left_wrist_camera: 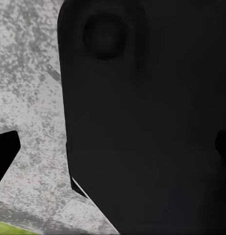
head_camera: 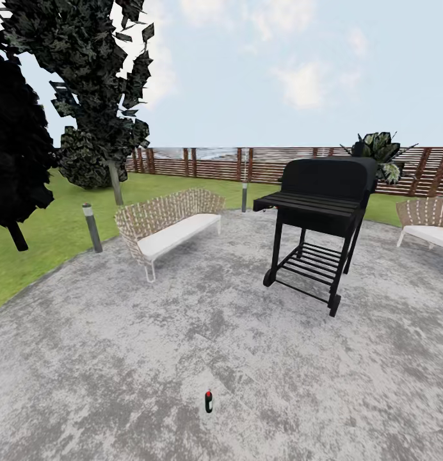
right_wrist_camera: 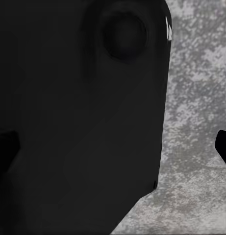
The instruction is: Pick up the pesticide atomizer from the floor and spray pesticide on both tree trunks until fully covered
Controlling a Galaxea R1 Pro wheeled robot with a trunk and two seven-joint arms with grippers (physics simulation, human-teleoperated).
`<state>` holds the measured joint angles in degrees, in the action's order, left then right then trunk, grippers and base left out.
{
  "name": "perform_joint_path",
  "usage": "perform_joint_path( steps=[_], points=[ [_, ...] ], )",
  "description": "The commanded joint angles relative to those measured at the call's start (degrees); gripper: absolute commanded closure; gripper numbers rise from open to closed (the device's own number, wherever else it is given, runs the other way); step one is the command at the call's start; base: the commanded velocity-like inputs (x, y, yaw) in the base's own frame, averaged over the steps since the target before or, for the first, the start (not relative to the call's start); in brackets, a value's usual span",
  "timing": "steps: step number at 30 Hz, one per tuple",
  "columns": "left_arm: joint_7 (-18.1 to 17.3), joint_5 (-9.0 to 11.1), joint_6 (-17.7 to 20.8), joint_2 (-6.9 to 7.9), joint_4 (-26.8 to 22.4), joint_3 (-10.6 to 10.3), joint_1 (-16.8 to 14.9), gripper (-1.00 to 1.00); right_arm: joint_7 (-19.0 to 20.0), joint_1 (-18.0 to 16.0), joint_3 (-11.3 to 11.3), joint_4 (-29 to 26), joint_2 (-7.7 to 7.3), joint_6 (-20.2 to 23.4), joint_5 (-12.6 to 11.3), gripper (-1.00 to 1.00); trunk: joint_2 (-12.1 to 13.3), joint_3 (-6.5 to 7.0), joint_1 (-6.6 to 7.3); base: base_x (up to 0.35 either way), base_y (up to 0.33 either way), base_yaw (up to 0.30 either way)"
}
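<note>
While the pesticide atomizer (head_camera: pixel 209 401) stands upright on the floor (head_camera: pixel 119 358), ungrasped and well ahead of both grippers, approach comes first; whether they're parted I cannot tell.

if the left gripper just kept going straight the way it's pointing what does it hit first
Most likely the large black body right ahead in the left wrist view, apparently part of the robot; beside it lies the grey paving. Depth is unclear.

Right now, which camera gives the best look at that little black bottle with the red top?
The head view: the pesticide atomizer stands upright on the grey floor, whole and unblocked. Both wrist views give dark robot body and paving instead.
</note>
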<state>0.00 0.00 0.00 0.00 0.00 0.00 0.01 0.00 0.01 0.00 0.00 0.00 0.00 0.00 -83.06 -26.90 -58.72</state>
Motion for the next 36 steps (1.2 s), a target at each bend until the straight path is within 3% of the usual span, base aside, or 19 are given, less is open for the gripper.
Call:
perform_joint_path(
  steps=[1, 9, 25, 29, 36],
  points=[
    [-0.09, -0.08, -0.09, 0.11, -0.18, 0.09, -0.01, -1.0, 0.09, -0.34, 0.0, -0.33, 0.33, 0.27, -0.1, -1.0, -0.01, -0.03, 0.0, 0.0, 0.0, 0.0],
    [-0.09, 0.14, -0.09, -0.04, -0.14, 0.18, 0.14, -1.0, 0.02, -1.01, 0.08, -1.97, 2.88, -0.04, -0.01, -1.0, -0.01, -0.03, 0.0, 0.0, 0.0, 0.0],
    [0.11, 0.26, -0.07, 0.38, -0.33, 0.09, 0.0, -1.0, -0.01, -1.15, 0.1, -1.87, 3.32, -0.09, -0.01, -1.0, -0.01, -0.03, 0.0, 0.0, 0.0, 0.0],
    [0.36, 0.23, -0.08, 0.89, -1.55, 0.09, -0.66, -1.0, -0.18, -1.15, 0.16, -5.94, 2.39, -0.09, 0.19, -1.0, -0.01, -0.03, 0.0, 0.0, 0.0, 0.0],
    [0.59, 0.17, -0.03, 1.53, -10.46, 0.09, -1.54, -1.0, -0.33, -1.15, 0.1, -16.45, -0.64, -0.09, 0.26, -1.0, -0.01, -0.03, 0.0, 0.0, 0.0, 0.0]
  ],
)
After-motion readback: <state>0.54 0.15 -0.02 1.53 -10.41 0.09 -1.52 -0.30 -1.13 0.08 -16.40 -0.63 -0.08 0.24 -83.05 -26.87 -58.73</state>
